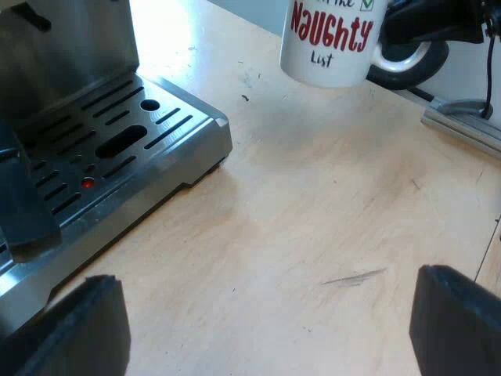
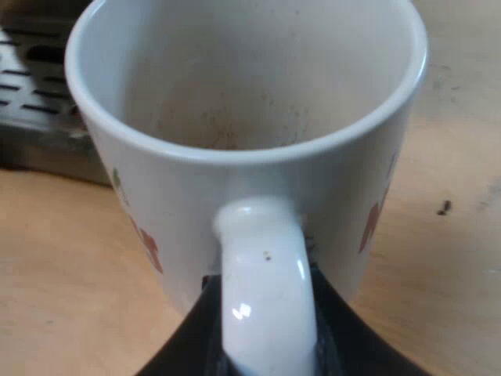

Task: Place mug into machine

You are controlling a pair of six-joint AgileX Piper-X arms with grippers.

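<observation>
- White "Naughty List" mug (image 1: 329, 43) upright, long axis vertical, mouth up; over the wooden table (image 1: 313, 235), near the drip tray (image 1: 117, 141) but apart from it;
- right gripper (image 2: 266, 337) clamped on its handle (image 2: 262, 266);
- left gripper (image 1: 266, 329) spread wide, empty.

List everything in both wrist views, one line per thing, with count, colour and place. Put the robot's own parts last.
mug: one, white with red lettering, held by its handle, apart from the machine's tray.
espresso machine: one, silver metal, on the table.
drip tray: one, silver, slotted, at the machine's base.
red dot: one, red, on the drip tray.
metal rail: one, grey, beyond the mug.
table: one, pale wood, under everything.
left gripper: one, black, jaws open over the table by the tray.
right gripper: one, black, jaws shut on the mug's handle.
</observation>
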